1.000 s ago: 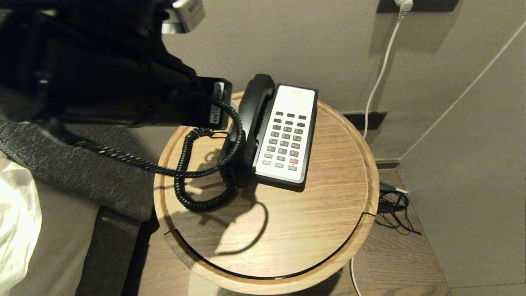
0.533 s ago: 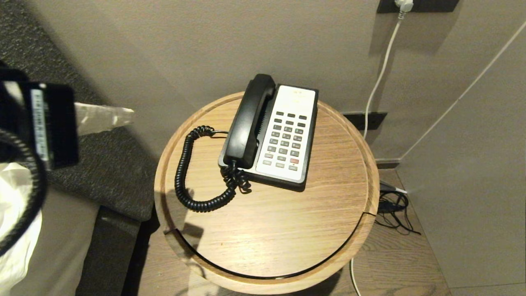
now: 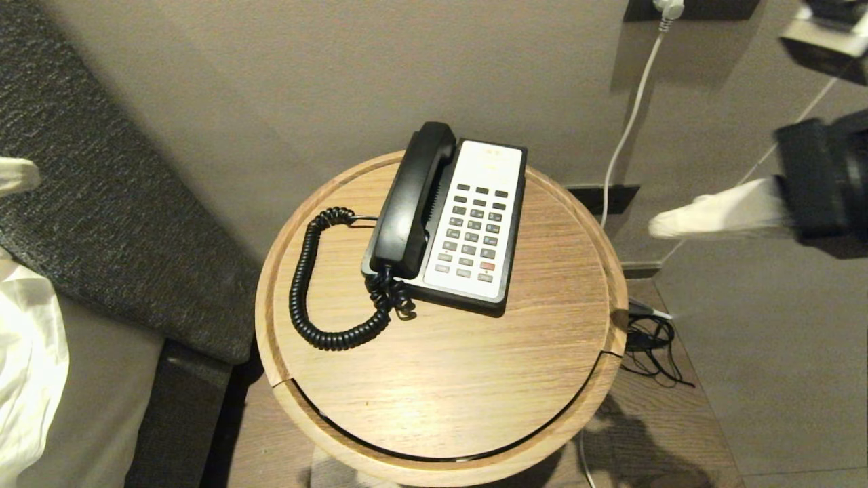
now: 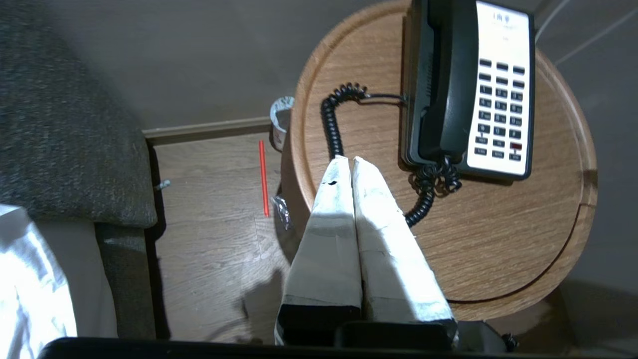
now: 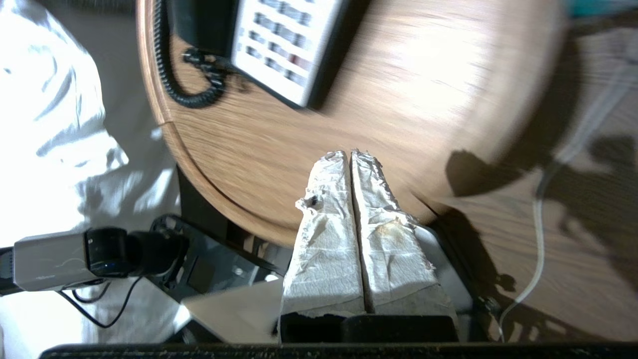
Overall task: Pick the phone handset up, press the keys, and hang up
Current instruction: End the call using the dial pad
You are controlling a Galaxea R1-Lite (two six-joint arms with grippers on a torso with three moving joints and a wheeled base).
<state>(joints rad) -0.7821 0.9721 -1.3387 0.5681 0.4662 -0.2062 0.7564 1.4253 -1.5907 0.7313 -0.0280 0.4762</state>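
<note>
White-wrapped right gripper (image 3: 661, 224) at 3 o'clock of table, off its edge, fingers pressed together, empty. Left gripper (image 4: 348, 162) likewise closed flat and empty, off table toward 9 o'clock; only a tip at head-view edge.

Phone handset (image 3: 411, 198) seated in cradle along 9 o'clock side of phone base (image 3: 512, 224), at 12 o'clock half of round wooden table (image 3: 441, 379). Keys (image 3: 475, 227) on white faceplate just beside handset, toward 3 o'clock.

Handling, judged: hard glossy plastic, stiff, light, likely slippery against wrapped fingers. Best hold across narrow mid-shaft between rounded ends, jaws opened first. Coiled cord (image 3: 305, 285), looping out from 6 o'clock end toward 9 o'clock, likely to tug handset and drag light base if lifted far.
</note>
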